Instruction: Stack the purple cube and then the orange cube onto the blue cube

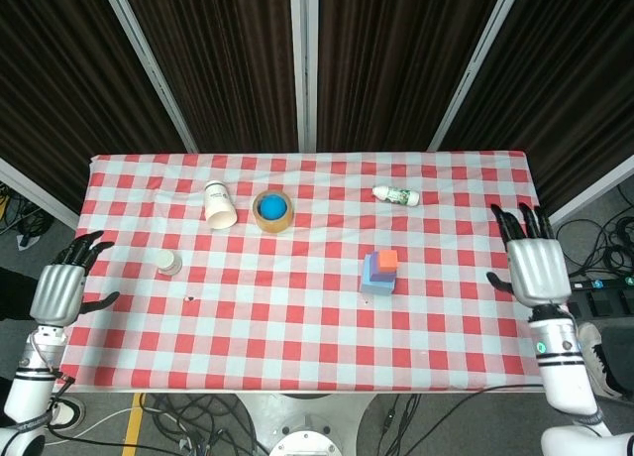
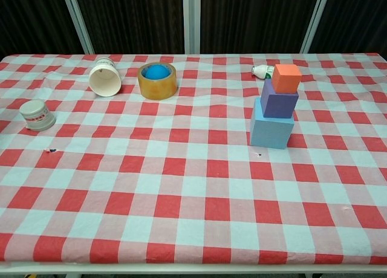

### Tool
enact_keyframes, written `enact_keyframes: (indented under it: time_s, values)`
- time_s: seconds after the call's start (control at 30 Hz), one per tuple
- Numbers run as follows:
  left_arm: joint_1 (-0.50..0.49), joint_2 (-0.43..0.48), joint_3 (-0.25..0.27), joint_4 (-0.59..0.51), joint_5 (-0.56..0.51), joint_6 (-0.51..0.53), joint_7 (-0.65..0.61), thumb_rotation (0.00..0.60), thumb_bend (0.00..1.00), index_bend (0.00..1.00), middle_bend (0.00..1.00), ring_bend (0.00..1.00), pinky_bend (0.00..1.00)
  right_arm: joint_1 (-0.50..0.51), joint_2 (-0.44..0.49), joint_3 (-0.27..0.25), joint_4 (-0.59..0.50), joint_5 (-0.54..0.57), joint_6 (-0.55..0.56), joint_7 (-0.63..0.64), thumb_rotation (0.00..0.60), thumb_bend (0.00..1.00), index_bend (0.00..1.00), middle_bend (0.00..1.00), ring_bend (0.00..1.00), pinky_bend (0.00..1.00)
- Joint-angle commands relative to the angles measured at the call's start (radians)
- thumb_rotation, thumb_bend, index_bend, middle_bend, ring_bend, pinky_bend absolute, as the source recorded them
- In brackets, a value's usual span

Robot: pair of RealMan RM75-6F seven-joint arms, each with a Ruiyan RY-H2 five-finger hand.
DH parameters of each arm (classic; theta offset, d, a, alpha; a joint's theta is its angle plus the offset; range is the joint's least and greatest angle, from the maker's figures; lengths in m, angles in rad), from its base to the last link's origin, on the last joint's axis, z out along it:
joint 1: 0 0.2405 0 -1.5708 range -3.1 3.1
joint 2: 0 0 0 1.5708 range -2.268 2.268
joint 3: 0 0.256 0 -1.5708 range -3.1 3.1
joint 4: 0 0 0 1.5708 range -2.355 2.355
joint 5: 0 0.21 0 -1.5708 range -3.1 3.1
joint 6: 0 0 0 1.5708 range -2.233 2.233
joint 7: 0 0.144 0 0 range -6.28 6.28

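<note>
The blue cube [image 2: 271,130] stands on the checked cloth right of centre, with the purple cube [image 2: 279,102] on it and the orange cube [image 2: 286,78] on top; the same stack shows from above, orange cube [image 1: 387,260] over blue cube [image 1: 376,282]. My right hand [image 1: 536,266] hangs open off the table's right edge, well away from the stack. Off the left edge my left hand [image 1: 61,288] is open and holds nothing. Neither hand shows in the chest view.
A tipped paper cup [image 2: 105,77], a roll of tape with a blue ball inside [image 2: 158,80] and a small white bottle [image 2: 261,70] lie along the back. A small white jar [image 2: 36,115] stands at the left.
</note>
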Motion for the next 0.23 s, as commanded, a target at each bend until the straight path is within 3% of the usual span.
enact_keyframes:
  time_s: [0.03, 0.23]
  values:
    - [0.000, -0.007, 0.007, 0.003, 0.012, 0.009, 0.023, 0.600, 0.11, 0.28, 0.24, 0.16, 0.29, -0.084, -0.062, -0.031, 0.083, -0.076, -0.004, 0.065, 0.600, 0.06, 0.00, 0.17, 0.00, 0.00]
    - [-0.001, -0.006, 0.014, 0.000, 0.021, 0.014, 0.058, 0.600, 0.11, 0.28, 0.24, 0.16, 0.29, -0.103, -0.073, 0.007, 0.095, -0.106, -0.056, 0.060, 0.600, 0.06, 0.00, 0.17, 0.00, 0.00]
